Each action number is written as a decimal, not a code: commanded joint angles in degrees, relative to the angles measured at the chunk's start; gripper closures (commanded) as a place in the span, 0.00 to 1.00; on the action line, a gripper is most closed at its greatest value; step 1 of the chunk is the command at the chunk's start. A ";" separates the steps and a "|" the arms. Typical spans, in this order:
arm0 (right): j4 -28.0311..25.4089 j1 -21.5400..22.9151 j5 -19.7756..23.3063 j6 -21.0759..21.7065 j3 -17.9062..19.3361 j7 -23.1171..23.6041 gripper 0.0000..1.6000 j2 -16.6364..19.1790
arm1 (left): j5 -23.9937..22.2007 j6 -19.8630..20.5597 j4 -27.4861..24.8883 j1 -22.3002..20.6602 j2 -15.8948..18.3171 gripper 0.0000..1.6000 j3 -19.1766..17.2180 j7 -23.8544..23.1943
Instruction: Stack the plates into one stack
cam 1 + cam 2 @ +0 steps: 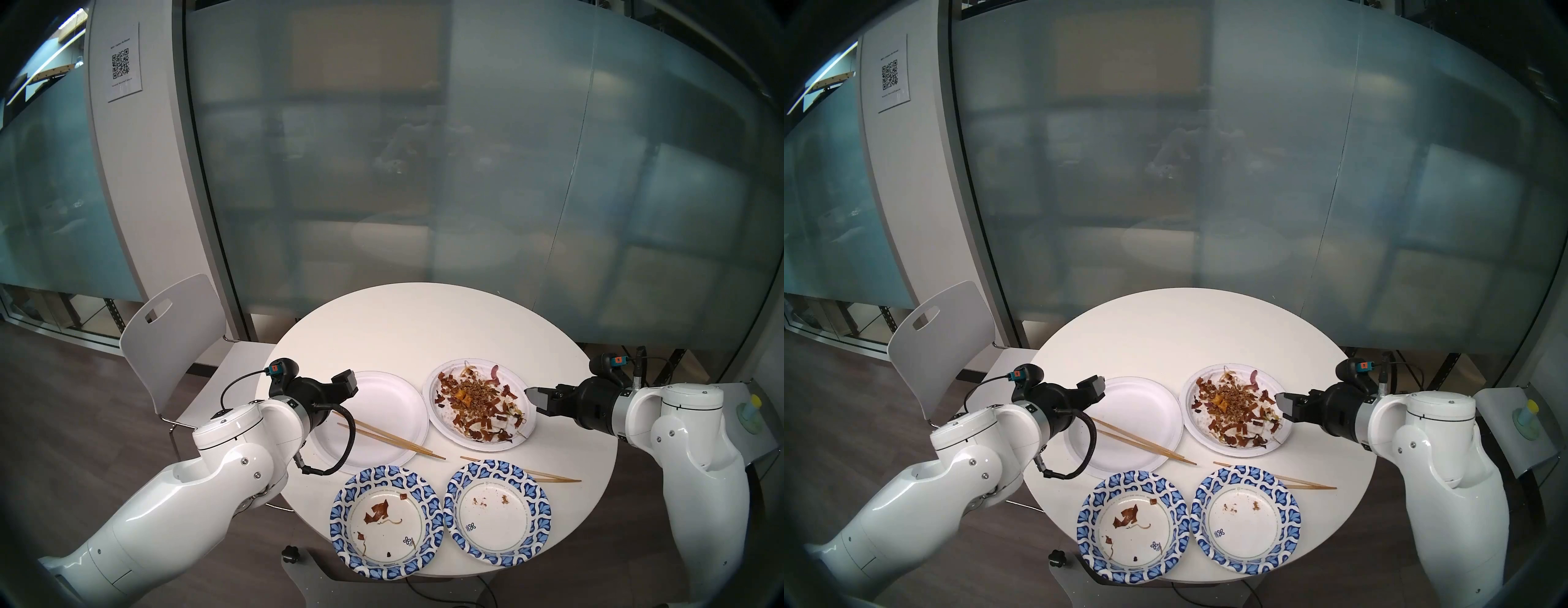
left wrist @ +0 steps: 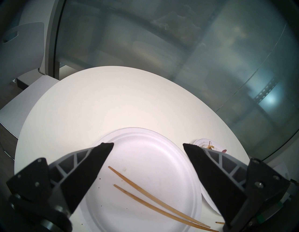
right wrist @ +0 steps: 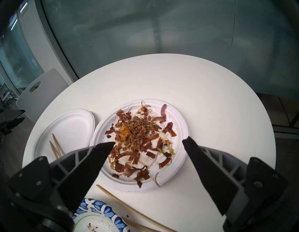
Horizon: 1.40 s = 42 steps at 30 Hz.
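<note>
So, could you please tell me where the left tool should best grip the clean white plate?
Probably pinch the clean white plate by its thin raised rim on the left edge, nearest the open left tool; the chopsticks lie across its near right part.

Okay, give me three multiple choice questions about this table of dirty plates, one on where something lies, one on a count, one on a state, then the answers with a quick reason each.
1. Where does the pair of chopsticks on the robot's left lie?
A. Across the plain white plate
B. Inside a blue-rimmed plate
C. On the chair

2. How many plates have blue-patterned rims?
A. One
B. Two
C. Three

3. How do the left pincer and right pincer stand?
A. Both open and empty
B. Both shut on plates
C. Left open, right shut

Answers:
1. A, the sticks cross the clean white plate and run off its rim onto the table.
2. B, one blue-rimmed plate sits beside the other blue-rimmed plate at the near edge.
3. A, each wrist view shows a wide gap between the fingers with nothing held.
</note>
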 commanded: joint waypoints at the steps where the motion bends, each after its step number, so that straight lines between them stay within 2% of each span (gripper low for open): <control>1: -1.99 -0.97 0.45 0.56 -0.09 0.07 0.00 -0.49 | -0.04 -0.08 -0.81 -0.11 0.01 0.00 -0.22 0.01; 7: -4.87 -4.01 0.56 0.56 0.24 0.02 0.00 -0.62 | -0.04 -0.09 -0.79 -0.12 0.01 0.00 -0.21 0.01; 9: -5.97 -5.25 0.73 0.56 0.67 0.03 0.00 -0.73 | 2.28 0.13 -0.82 -0.48 1.84 0.00 0.64 -2.66; 13: -7.82 -7.34 0.98 0.56 1.58 0.13 0.00 -0.79 | 2.29 0.18 -1.28 -0.16 2.74 0.00 0.36 -3.84; 18: -11.20 -12.52 2.20 0.56 4.23 1.01 0.00 -0.03 | 4.44 0.01 -1.71 -0.43 5.62 0.00 -0.35 -6.94; 20: -11.43 -13.14 2.25 0.56 4.39 1.22 0.00 0.13 | 4.90 -0.02 -1.51 -0.51 6.00 0.00 -0.43 -7.30; 27: -14.73 -20.22 3.02 0.56 6.57 2.62 0.00 0.36 | 3.48 0.74 -1.15 0.77 8.83 0.00 -2.29 -9.93; 31: -14.73 -21.80 2.90 0.56 6.72 3.08 0.00 -0.02 | 2.78 1.21 -1.59 1.77 10.13 0.00 -2.91 -10.86; 34: -14.73 -25.01 2.88 0.56 7.38 3.56 0.00 -0.42 | 0.71 2.36 -1.26 2.79 11.10 0.00 -3.82 -11.93; 39: -14.73 -26.74 2.32 0.56 7.55 4.43 0.00 -1.15 | 0.31 2.35 -1.04 4.04 12.09 0.00 -4.38 -12.83; 40: -14.73 -28.71 2.94 0.56 8.46 4.50 0.00 -0.71 | 0.08 2.38 -1.00 4.28 12.23 0.00 -4.54 -13.05; 42: -14.73 -29.79 2.81 0.56 8.39 5.08 0.00 -0.69 | -0.16 2.51 -0.98 4.81 12.63 0.00 -4.76 -13.46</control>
